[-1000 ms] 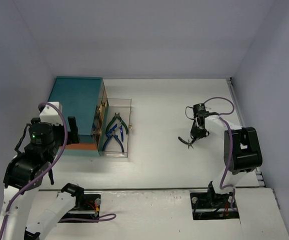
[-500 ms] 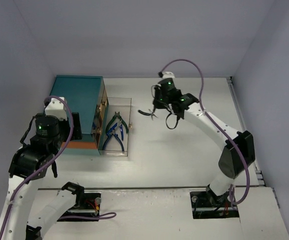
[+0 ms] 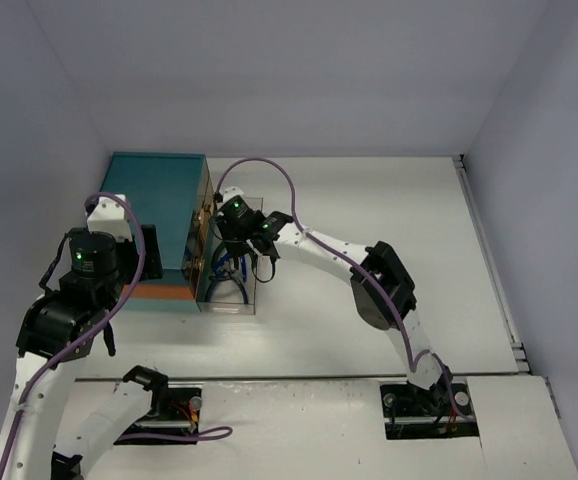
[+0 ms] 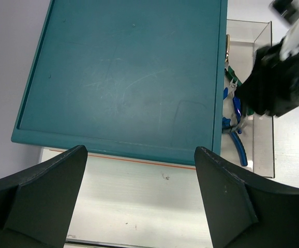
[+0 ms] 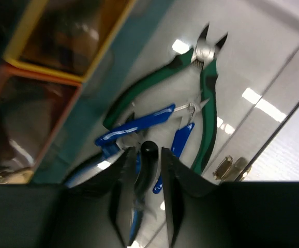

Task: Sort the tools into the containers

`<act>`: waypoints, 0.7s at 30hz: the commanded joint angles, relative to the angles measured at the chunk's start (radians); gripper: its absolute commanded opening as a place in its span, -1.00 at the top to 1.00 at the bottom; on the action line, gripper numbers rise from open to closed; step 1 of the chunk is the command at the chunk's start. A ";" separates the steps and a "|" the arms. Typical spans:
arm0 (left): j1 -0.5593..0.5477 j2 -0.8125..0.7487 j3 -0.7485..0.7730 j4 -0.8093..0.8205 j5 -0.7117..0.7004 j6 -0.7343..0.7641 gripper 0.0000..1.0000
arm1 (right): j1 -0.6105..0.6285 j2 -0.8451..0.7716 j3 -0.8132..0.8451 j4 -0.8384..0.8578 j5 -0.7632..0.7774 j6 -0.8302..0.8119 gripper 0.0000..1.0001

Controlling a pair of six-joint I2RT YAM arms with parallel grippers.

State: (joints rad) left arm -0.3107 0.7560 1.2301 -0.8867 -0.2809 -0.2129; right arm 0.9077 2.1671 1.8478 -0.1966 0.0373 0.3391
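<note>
The teal chest [image 3: 154, 200] stands at the far left, with one clear drawer [image 3: 259, 270] pulled out to its right. Green-handled pliers [image 5: 206, 103] and blue-handled pliers [image 5: 139, 124] lie in that drawer. My right gripper [image 3: 237, 245] hangs low over the drawer. In the right wrist view its jaws [image 5: 147, 151] sit narrowly around the dark handle of a small tool [image 5: 149, 160], above the blue pliers. My left gripper [image 4: 139, 155] is open and empty, held above the table just in front of the chest [image 4: 123, 77].
Shut drawers with yellow and orange frames [image 5: 66, 41] show in the chest's face beside the open one. A brass knob [image 5: 229, 168] sits on the open drawer's front wall. The right arm [image 3: 369, 270] stretches across the table's middle.
My right arm has swung from the table's right side to the open drawer, carrying the dark-handled tool. The left arm has shifted only slightly.
</note>
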 commanded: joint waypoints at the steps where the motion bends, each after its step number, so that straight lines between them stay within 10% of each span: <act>1: 0.008 0.004 0.046 0.037 -0.023 -0.010 -0.63 | 0.000 -0.065 0.023 0.023 0.043 -0.009 0.45; 21: 0.009 0.205 0.037 0.127 0.022 -0.031 -0.63 | -0.213 -0.184 -0.318 0.033 0.096 0.048 0.34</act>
State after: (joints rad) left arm -0.3107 0.9134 1.2419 -0.8568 -0.2655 -0.2216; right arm 0.6719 1.9351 1.5305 -0.1877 0.1424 0.3614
